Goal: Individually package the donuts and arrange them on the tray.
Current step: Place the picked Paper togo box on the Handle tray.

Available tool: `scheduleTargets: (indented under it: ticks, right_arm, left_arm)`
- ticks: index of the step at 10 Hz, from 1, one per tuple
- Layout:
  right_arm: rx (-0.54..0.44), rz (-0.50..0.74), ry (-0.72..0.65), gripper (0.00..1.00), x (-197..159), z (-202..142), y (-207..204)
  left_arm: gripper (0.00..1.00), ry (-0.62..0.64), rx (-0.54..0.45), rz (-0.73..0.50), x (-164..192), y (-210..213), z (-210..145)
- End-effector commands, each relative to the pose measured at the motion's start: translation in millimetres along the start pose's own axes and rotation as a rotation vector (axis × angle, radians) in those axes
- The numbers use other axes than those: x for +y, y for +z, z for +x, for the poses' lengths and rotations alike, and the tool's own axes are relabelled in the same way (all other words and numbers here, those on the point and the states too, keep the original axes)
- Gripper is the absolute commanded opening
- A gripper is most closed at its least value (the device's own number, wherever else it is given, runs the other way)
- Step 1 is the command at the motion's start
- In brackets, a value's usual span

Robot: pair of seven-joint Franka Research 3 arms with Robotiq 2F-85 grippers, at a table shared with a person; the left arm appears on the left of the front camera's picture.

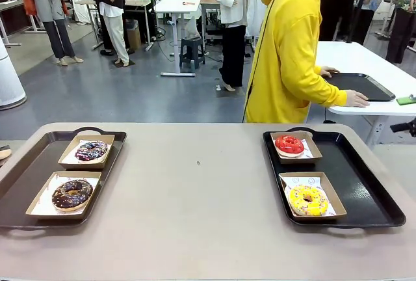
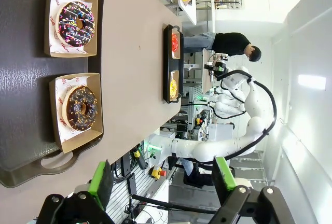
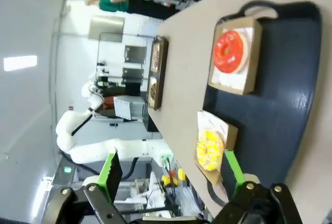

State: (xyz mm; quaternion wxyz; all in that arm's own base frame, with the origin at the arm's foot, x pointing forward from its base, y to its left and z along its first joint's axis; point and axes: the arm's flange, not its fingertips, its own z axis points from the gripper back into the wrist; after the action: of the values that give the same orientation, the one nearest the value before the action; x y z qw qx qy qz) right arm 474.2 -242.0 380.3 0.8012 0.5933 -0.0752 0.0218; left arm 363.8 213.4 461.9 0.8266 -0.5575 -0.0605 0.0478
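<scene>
Two grippers hang above the bench with nothing between their fingers: the left gripper [image 2: 163,182] shows its green pads [image 2: 100,184] well apart in the left wrist view, and the right gripper [image 3: 173,175] has its jaws just as wide in the right wrist view. Under the left gripper lies a dark tray [image 2: 21,79] at the robot's left end of the bench [image 1: 201,203], holding two shallow cardboard boxes lined with paper. The nearer box [image 1: 40,211] carries the chocolate-glazed donut [image 1: 72,194] with coloured sprinkles; the farther box [image 1: 68,160] carries the dark chocolate donut [image 1: 91,150] with white icing lines and coloured sprinkles. The two boxes sit near each other but apart, both uncovered. Under the right gripper a second black tray [image 1: 364,196] rests at the robot's right end of the bench, with the same arrangement: the yellow donut [image 1: 307,200] with sprinkles sits in the nearer box [image 1: 330,198], and the glossy red donut [image 1: 289,144] sits in the farther box [image 1: 311,143], whose near edge comes close to the yellow donut's box. The middle of the bench between the two trays is bare tan surface. Beyond the far edge a person in a yellow hooded top [image 1: 283,53] is turned toward a white side table [image 1: 364,60], with both hands on another black tray [image 1: 361,84] lying there; one hand [image 1: 356,99] grips its near rim.
</scene>
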Motion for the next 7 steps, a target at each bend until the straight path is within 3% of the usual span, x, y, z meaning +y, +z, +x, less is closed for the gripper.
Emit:
scheduleTargets:
  ticks: [1,2,3,7]
  right_arm:
    - [0.022,-0.014,-0.004,1.0,-6.5,5.4,17.4]
    - [-0.041,-0.033,-0.009,1.0,-4.8,3.0,15.6]
    - [0.011,-0.004,-0.017,1.0,-12.6,1.0,4.4]
    - [0.011,-0.004,-0.017,1.0,-12.6,1.0,4.4]
  left_arm:
    - [1.0,-0.007,0.001,0.016,-0.7,1.8,-3.1]
    - [1.0,-0.007,0.001,0.016,-0.7,1.8,-3.1]
    - [1.0,-0.007,0.001,0.016,-0.7,1.8,-3.1]
    - [1.0,-0.007,0.001,0.016,-0.7,1.8,-3.1]
